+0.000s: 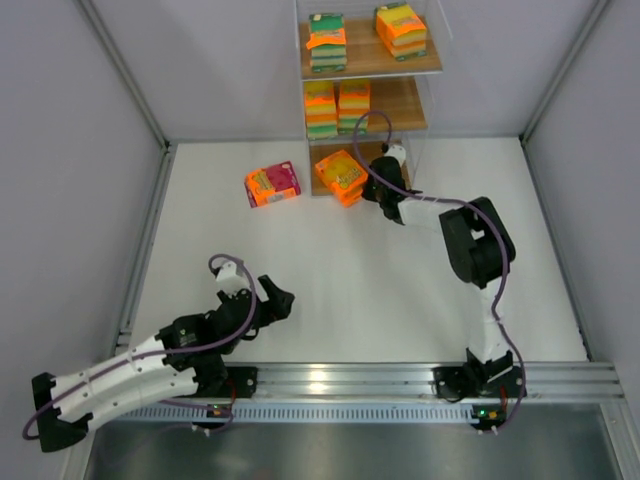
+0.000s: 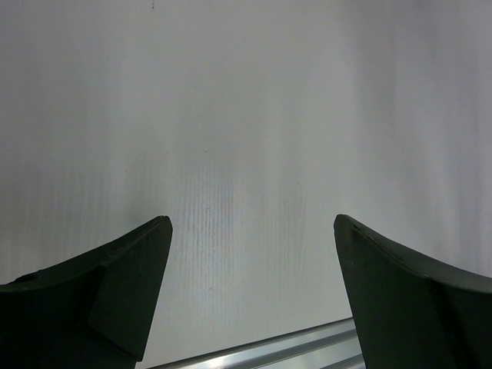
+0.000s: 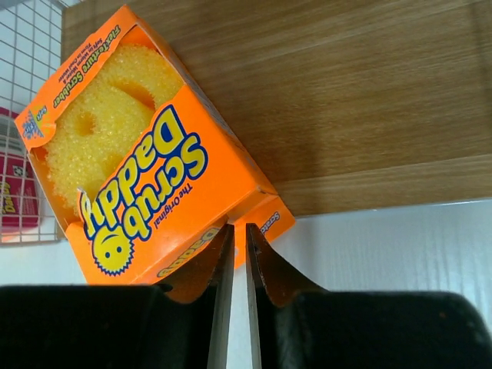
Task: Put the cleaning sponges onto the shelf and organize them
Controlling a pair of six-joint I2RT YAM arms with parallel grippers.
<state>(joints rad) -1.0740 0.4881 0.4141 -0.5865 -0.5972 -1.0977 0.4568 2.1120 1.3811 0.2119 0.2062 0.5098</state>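
Observation:
The shelf stands at the back with two sponge packs on its top board and two on the middle board. An orange Scrub Daddy pack lies skewed on the bottom board, its corner overhanging the front edge. My right gripper is shut, its tips against that pack's near corner, nothing between the jaws. A pink-red pack lies on the table left of the shelf. My left gripper is open and empty near the front.
The white table is walled left, right and back. A metal rail runs along the near edge and shows in the left wrist view. A wire mesh side of the shelf stands left of the orange pack.

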